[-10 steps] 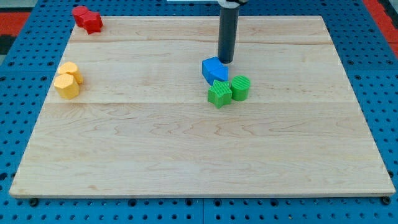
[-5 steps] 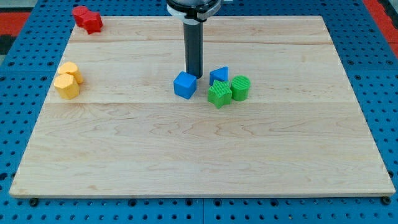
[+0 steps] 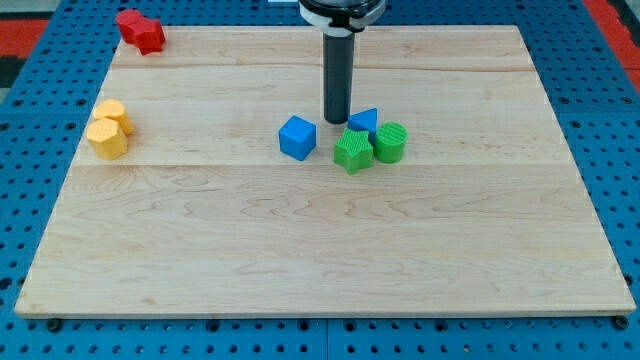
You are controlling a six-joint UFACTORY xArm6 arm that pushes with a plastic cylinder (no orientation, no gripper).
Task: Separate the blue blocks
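Pale wooden board on blue pegboard; our gripperless tip stands between blue cube, left, and blue triangular block

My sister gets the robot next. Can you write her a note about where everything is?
My tip sits between the two blue blocks, right beside the blue wedge.
The blue cube stands apart on the view's left.
The wedge touches the green star block; the green round block is next to it.
Done: the blue blocks have a gap between them.
Left: perhaps widen it.
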